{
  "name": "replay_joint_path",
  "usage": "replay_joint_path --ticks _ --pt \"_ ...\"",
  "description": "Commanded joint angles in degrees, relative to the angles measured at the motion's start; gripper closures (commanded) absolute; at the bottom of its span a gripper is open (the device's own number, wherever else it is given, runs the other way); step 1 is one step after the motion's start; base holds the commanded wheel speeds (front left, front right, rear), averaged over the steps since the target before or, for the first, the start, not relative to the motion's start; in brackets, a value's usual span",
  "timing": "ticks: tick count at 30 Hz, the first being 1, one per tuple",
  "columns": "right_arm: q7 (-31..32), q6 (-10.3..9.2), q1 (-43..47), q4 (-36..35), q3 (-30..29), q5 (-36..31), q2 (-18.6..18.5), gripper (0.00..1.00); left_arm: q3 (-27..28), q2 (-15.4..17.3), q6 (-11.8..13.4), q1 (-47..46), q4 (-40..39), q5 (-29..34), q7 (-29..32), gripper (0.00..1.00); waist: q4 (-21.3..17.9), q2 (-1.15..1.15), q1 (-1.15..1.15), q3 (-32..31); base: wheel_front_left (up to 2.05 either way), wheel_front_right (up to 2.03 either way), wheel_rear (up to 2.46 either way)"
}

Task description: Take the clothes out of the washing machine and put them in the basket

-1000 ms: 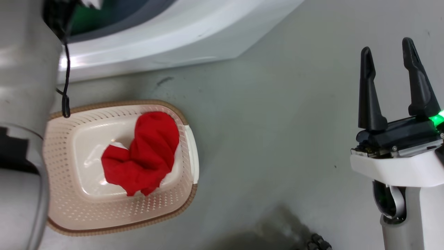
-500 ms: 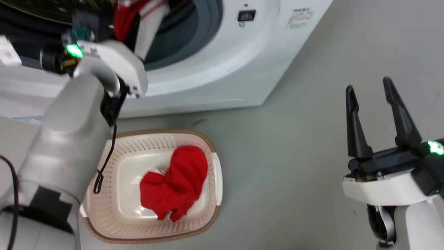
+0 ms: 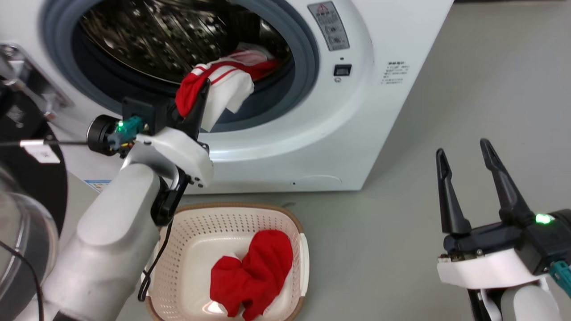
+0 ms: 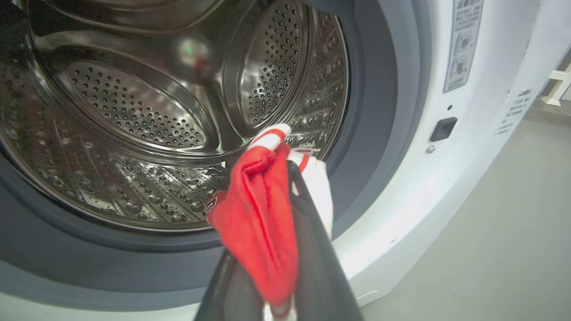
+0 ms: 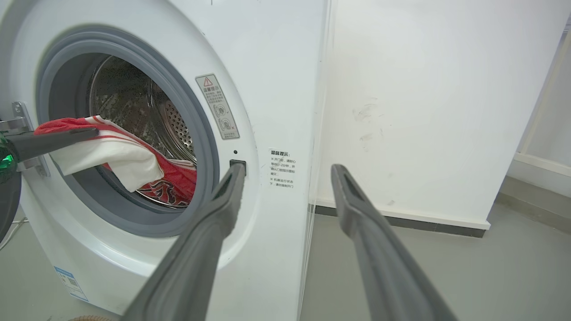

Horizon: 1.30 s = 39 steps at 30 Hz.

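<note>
at the washer (image 3: 401, 40) mouth, left claw (image 3: 196, 91) grips striped garment (image 3: 225, 87) — right claw (image 3: 462, 147) wide apart

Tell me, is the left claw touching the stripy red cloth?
Touching. The left wrist view shows the left claw pinched shut on the stripy red cloth.

striped garment (image 3: 225, 89) at washer (image 3: 392, 40), red garment (image 3: 254, 276) basketed

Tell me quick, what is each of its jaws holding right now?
Left gripper: shut on the striped garment at the washing machine's opening.
Right gripper: open, holding nothing.
</note>
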Motion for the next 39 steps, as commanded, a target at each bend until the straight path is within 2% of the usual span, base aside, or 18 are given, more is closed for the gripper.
replay_joint_path --ticks 1,17,20,30,39 --pt "-0.11 -0.06 1.27 0.16 0.01 -0.31 0.04 0.00 0.20 0.89 0.97 1.72 -2.74 0.47 -0.35 1.00 1.17 0.00 0.02 -2.02 0.00 0.00 0.00" --pt "-0.11 -0.05 4.51 0.56 0.26 0.19 0.05 0.00 3.37 11.97 13.30 13.97 -40.96 2.47 5.97 1.00 3.36 0.00 0.02 -7.33 0.00 0.00 0.00" --pt "-0.11 -0.05 4.91 0.68 0.22 0.32 0.05 0.00 3.74 13.41 14.69 15.02 -45.93 3.00 7.17 1.00 3.77 0.00 0.02 -7.95 0.00 0.00 0.00" --pt "-0.11 -0.06 5.47 0.89 0.68 0.71 0.05 0.00 3.55 16.94 18.02 18.90 -55.71 4.41 10.63 1.00 4.38 0.00 0.02 -9.18 0.00 0.00 0.00" --pt "-0.11 -0.06 4.80 0.42 0.77 0.67 0.05 0.00 1.40 18.03 18.63 24.77 -57.24 3.39 11.42 1.00 4.48 0.00 0.02 -7.98 0.00 0.00 0.00"
